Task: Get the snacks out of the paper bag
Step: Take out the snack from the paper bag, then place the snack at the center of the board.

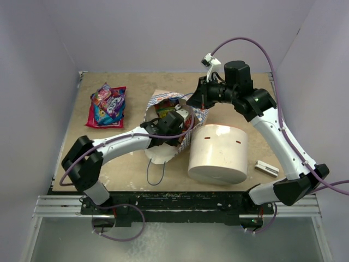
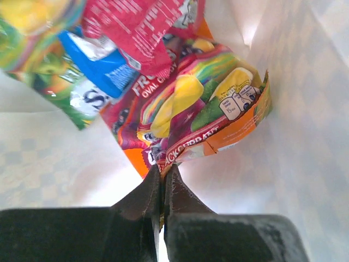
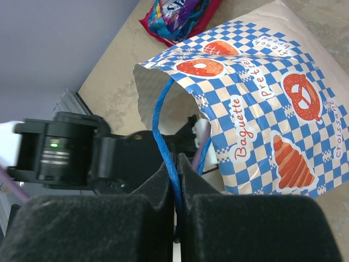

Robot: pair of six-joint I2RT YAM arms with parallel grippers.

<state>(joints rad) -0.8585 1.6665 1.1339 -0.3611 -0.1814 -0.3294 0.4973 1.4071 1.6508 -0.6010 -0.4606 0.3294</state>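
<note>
Left wrist view shows the left gripper [image 2: 162, 183] pinched on the edge of a snack packet [image 2: 191, 114] inside the paper bag [image 2: 308, 174], so pull slowly out through the mouth while the right gripper [image 3: 175, 180], clamped on the blue handle [image 3: 160, 120], steadies the bag.

Right tool [image 3: 174, 170] pinching blue cord handle [image 3: 158, 112], checkered paper bag [image 3: 262, 109], snacks [image 3: 177, 13] beyond

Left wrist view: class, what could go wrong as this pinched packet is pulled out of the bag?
1. The left tool pinches only the lower edge of the multicoloured packet; it might slip free.
2. The red packet overlaps it and could be dragged along or fall.
3. The right tool holds the paper bag just by its thin blue cord, which may tear.
</note>
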